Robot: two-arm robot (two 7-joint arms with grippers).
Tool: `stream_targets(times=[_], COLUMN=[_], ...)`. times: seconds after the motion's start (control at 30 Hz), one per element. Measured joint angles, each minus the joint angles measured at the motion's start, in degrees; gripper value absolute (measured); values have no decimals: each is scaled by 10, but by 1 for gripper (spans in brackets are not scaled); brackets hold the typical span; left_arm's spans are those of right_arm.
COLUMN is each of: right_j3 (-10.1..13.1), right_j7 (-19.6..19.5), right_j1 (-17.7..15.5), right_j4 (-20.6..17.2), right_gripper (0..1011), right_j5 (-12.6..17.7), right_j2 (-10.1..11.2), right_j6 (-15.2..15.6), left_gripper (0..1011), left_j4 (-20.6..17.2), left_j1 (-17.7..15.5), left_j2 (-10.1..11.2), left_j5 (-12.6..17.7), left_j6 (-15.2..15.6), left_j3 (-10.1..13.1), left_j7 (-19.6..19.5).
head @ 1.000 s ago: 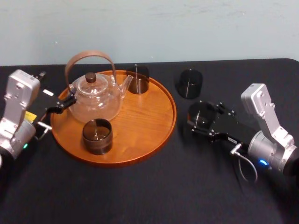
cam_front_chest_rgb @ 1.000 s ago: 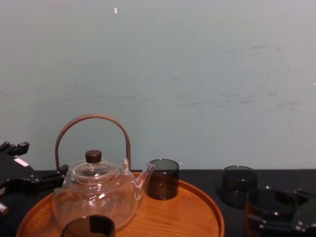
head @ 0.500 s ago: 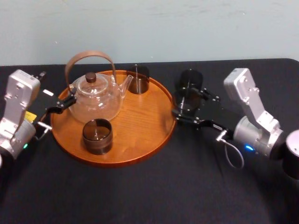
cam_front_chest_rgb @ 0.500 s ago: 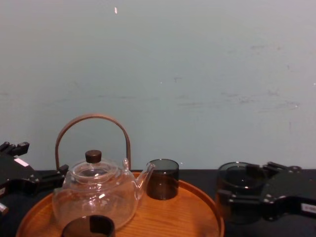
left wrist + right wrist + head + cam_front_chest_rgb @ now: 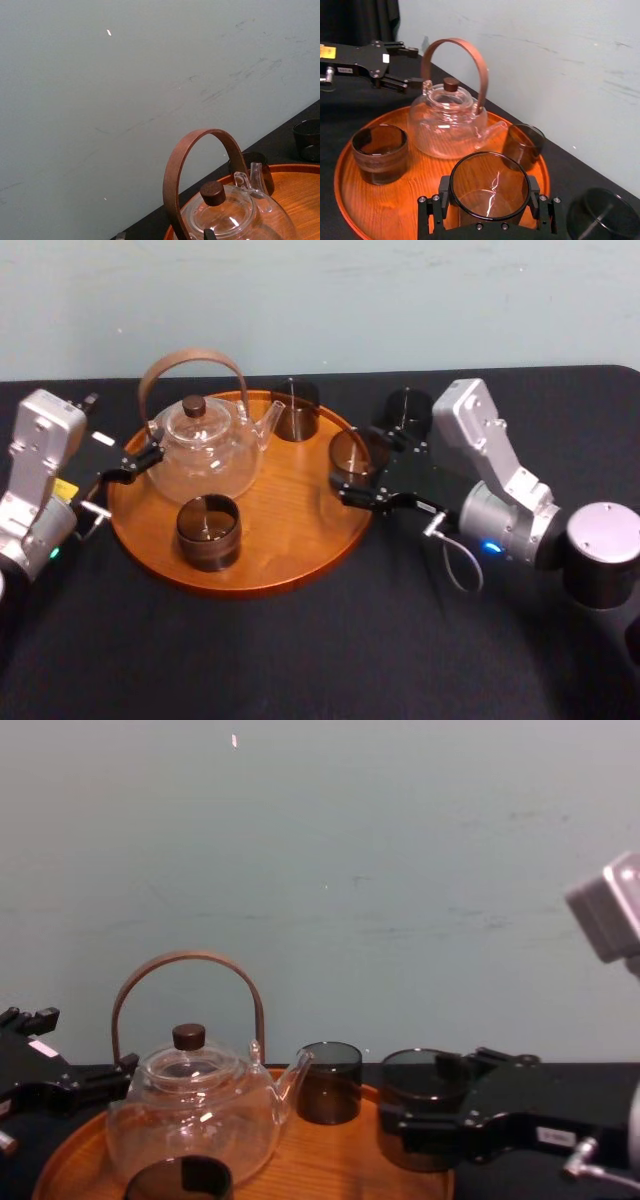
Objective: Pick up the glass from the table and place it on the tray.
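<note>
My right gripper [image 5: 358, 464] is shut on a smoky glass [image 5: 350, 452] and holds it upright over the right inner part of the round wooden tray [image 5: 290, 555]. In the right wrist view the glass [image 5: 489, 186] sits between both fingers [image 5: 536, 194], just over the tray [image 5: 395, 212]. The chest view has the glass [image 5: 418, 1100] low over the tray's right rim; I cannot tell whether it touches. My left gripper [image 5: 128, 466] stands open at the tray's left edge, beside the teapot. The black table [image 5: 300, 660] lies all around.
A glass teapot [image 5: 205, 445] with a brown hoop handle stands on the tray's back left. Two more smoky glasses are on the tray, one at the front [image 5: 208, 531] and one at the back [image 5: 295, 410]. Another glass [image 5: 408, 410] stands on the table right of the tray.
My right gripper has carried the glass leftward from the table, past the other glass, to over the tray's right side. The left arm has not moved.
</note>
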Motion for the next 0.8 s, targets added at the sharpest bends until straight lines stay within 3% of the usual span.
stream_targets(times=[0.53, 0.8], right_j3=[-41, -51], right_j7=[8, 11], right_j1=[36, 43], right_j4=[41, 56], right_gripper=[920, 920], right_j5=[-18, -23], right_j2=[-31, -41], right_j6=[-9, -13], left_gripper=[1009, 1010], left_j4=[0, 0], left_j1=[0, 0], left_j2=[0, 0], left_j5=[0, 0], left_j6=[0, 0], left_j3=[0, 0], left_j7=[0, 0])
